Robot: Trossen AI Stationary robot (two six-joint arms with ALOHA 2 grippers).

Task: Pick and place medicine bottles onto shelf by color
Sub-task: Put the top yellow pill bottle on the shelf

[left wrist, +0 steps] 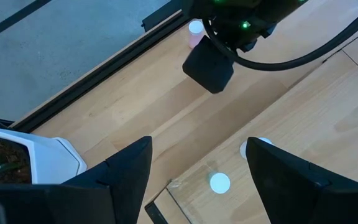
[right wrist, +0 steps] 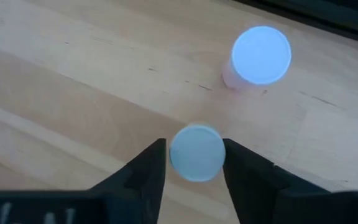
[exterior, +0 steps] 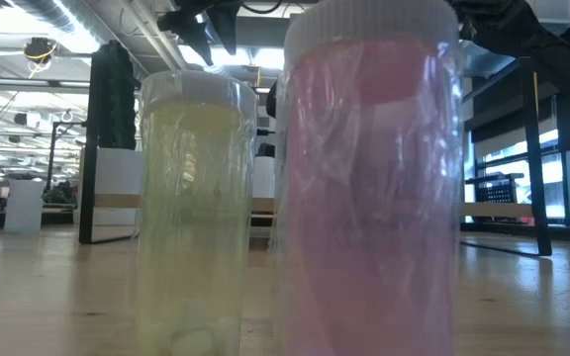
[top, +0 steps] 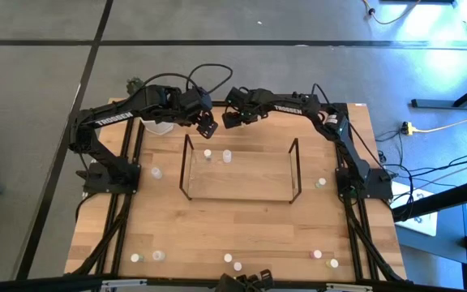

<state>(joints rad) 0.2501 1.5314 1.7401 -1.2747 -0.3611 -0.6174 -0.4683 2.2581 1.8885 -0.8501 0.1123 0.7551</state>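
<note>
Overhead: shelf (top: pixel 240 172) at mid-surface (top: pixel 242 227), two bottles (top: pixel 216 154) inside near its far rail, more bottles scattered around it. Both arms hang just beyond that rail. Low view: yellowish bottle (exterior: pixel 194 213) beside pink bottle (exterior: pixel 372 188), close up. Left wrist: left claw (left wrist: pixel 197 171) open, empty, over the shelf's far corner. Right wrist: right claw (right wrist: pixel 194 163) fingers hug a pale bottle (right wrist: pixel 196 152); a pink-tinted bottle (right wrist: pixel 258 57) stands nearby.

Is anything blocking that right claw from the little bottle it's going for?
No. The bottle already sits between the right gripper's jaws, nothing between them. A second bottle stands apart, beyond it.
</note>
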